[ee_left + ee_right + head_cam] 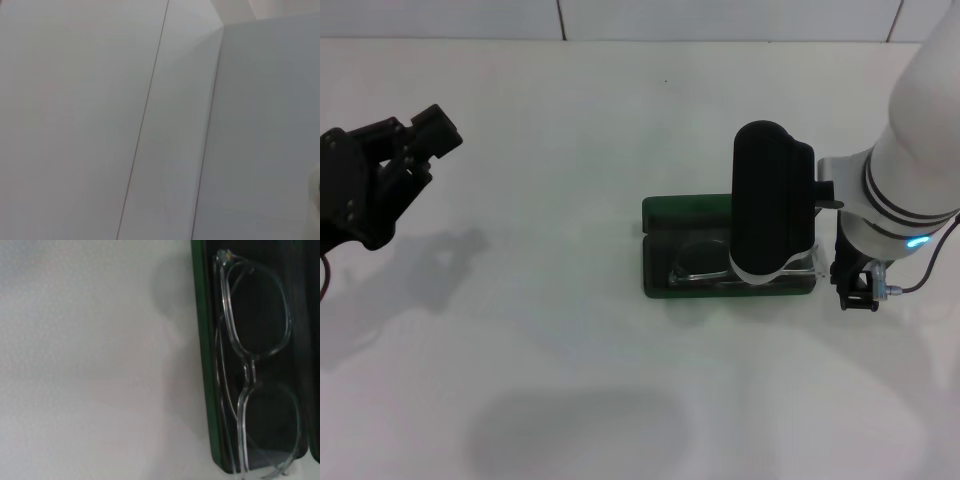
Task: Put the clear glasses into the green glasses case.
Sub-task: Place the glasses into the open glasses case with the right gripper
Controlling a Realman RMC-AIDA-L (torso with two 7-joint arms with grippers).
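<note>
The left hand (428, 135) hung parked above the far left of the white surface (550, 180), well apart from the task's things; its dark fingers (442, 128) were mostly closed. The left wrist view showed only pale panels and seams.

Toward the middle right of the surface lay the green glasses case (665, 245), open, its lid lying flat toward the far side and its dark-lined tray toward the near side. The clear glasses (702, 258) lay only partly inside the tray, one end sticking out past its right end, folded, one lens visible in the head view beside the arm's black wrist housing (770, 200), which covered the middle of the frame. The right wrist view showed both lenses and the bridge of the clear glasses (252, 370) lying lengthwise along the tray, one end out past its edge, one long side of the frame just beside the green wall of the case (202, 360), with bare surface (90, 360) beyond that wall.

The right arm reached in from the right, its wrist directly over the case. The right hand (855, 290) stood at the right end of the case, at or just past its edge; it was pressed together, but from these views one could not tell whether it touched the glasses.
</note>
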